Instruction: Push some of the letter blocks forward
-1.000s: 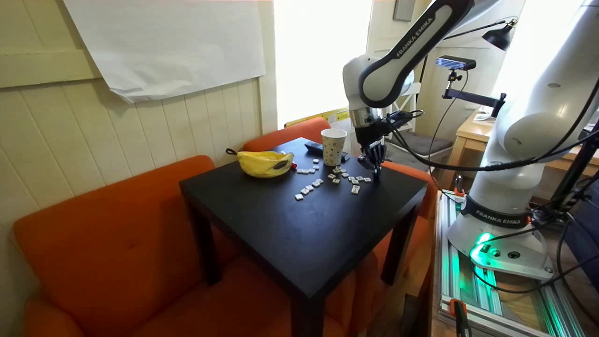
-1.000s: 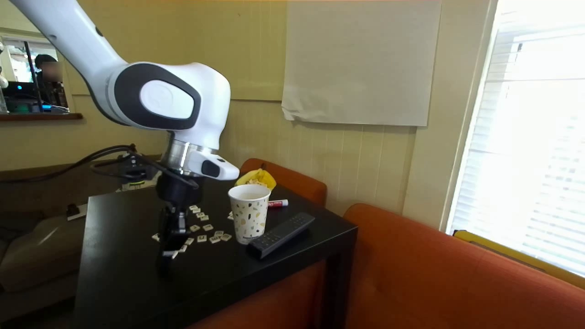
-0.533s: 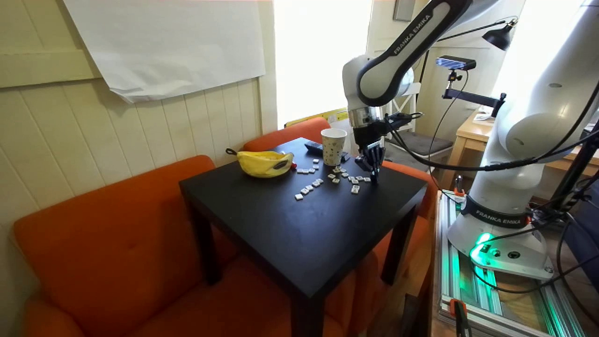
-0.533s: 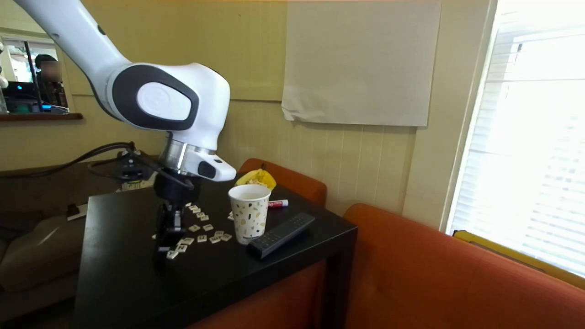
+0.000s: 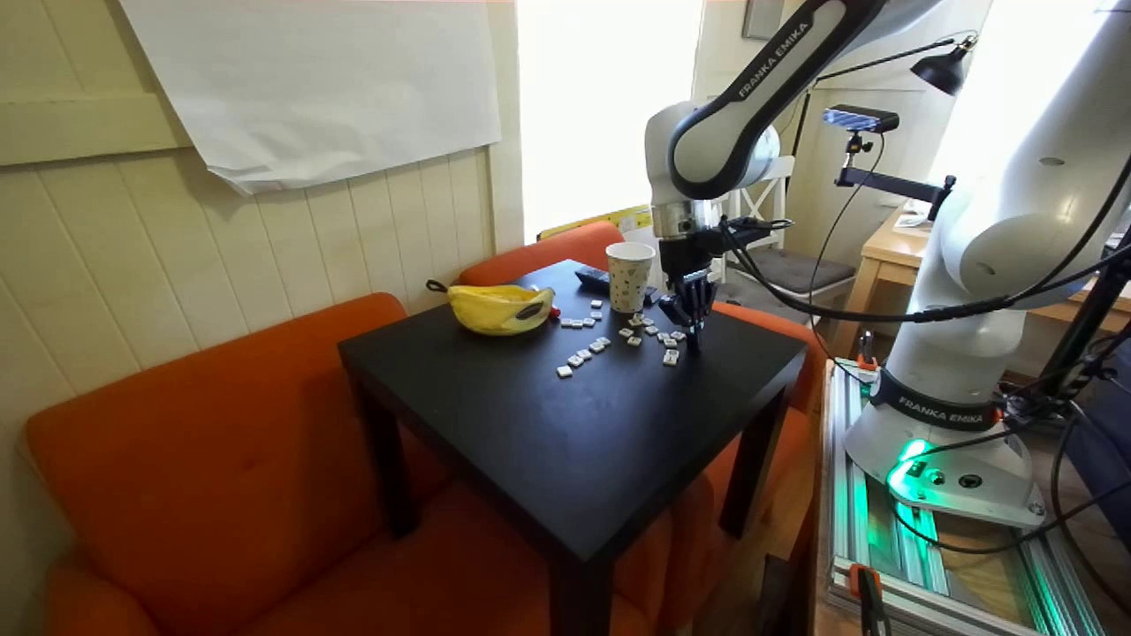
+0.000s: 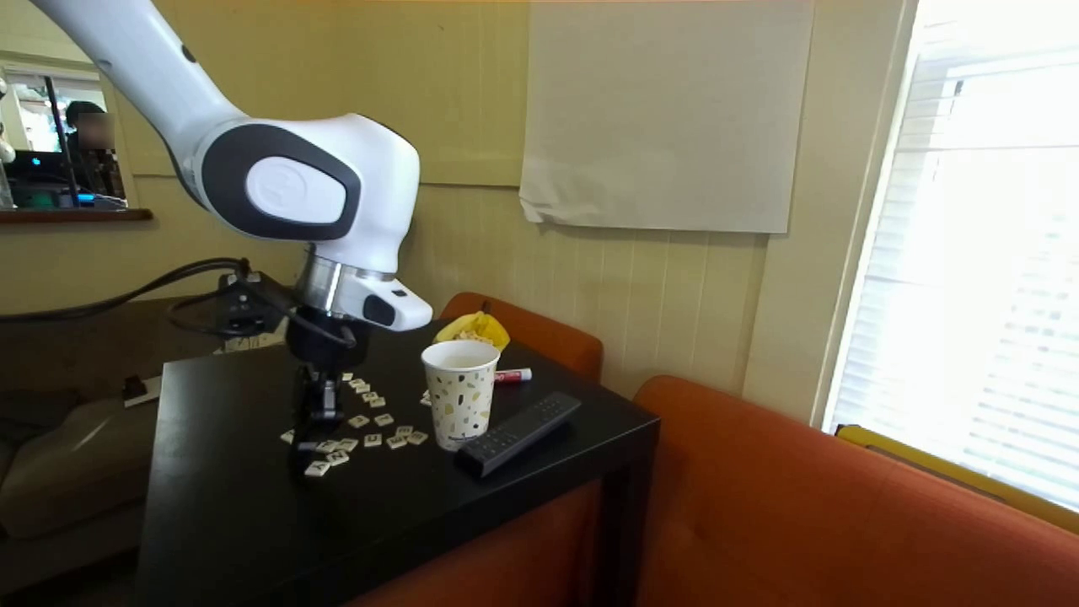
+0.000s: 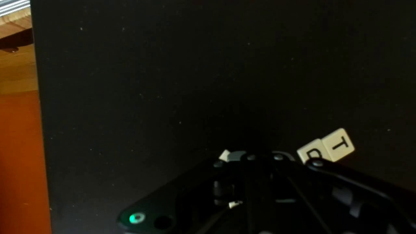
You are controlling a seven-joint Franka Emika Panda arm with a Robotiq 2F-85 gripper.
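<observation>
The Franka arm (image 6: 295, 185) leans over a black table (image 5: 530, 433), its gripper (image 7: 260, 156) low, fingers drawn together. On top I see a yellow banana-shaped pouch (image 5: 493, 311), a speckled paper cup (image 6: 459, 396) and, just beside that, a remote control (image 6: 521, 432). Letter tiles (image 6: 373, 440) lie scattered near the gripper, a T tile (image 7: 338, 145) touching another.

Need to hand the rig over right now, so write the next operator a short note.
Gripper: looks shut, low at the black table; block contact can't be told.
Letter blocks: scattered on the table, several close to the gripper, others by the patterned cup.
Done: these views can't confirm how far any has been pushed.
Left: probably push nearby blocks forward, keeping clear of the cup.
</observation>
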